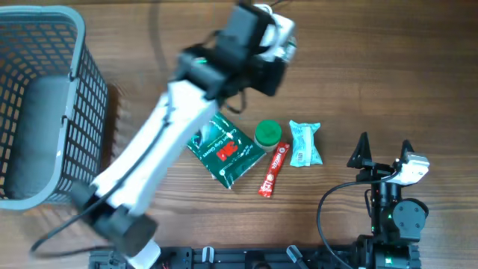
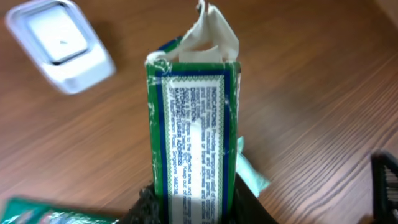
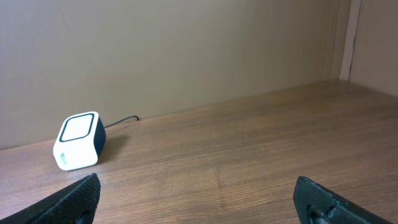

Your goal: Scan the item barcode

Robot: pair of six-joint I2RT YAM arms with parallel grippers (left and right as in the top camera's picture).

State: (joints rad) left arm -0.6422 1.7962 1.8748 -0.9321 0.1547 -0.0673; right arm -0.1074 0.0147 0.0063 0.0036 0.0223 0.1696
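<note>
Across the worktop (image 1: 388, 75) from its base at the near left edge, my left arm (image 1: 149, 161) stretches on a long slant to the far side, the wrist bent over so that its camera looks along what it carries. My left jaws are closed part-way on the lower end of a narrow green box (image 2: 193, 124), pinching it from both sides. The box rises out of them clear of the wood, its white printed label towards my wrist camera and a torn white flap at its free end. Near that end, off to one side and apart from the box, sits the white scanner (image 2: 59, 43). My right arm (image 1: 399, 217) is folded low at the near right corner, its jaws spread wide with nothing between them, pointing level over bare wood. Between the two arms lie a green pouch (image 1: 224, 149), a green-capped pot (image 1: 267, 134), a red stick sachet (image 1: 274, 170) and a pale teal packet (image 1: 305, 143); a grey wire basket (image 1: 89, 82) stands at the left
</note>
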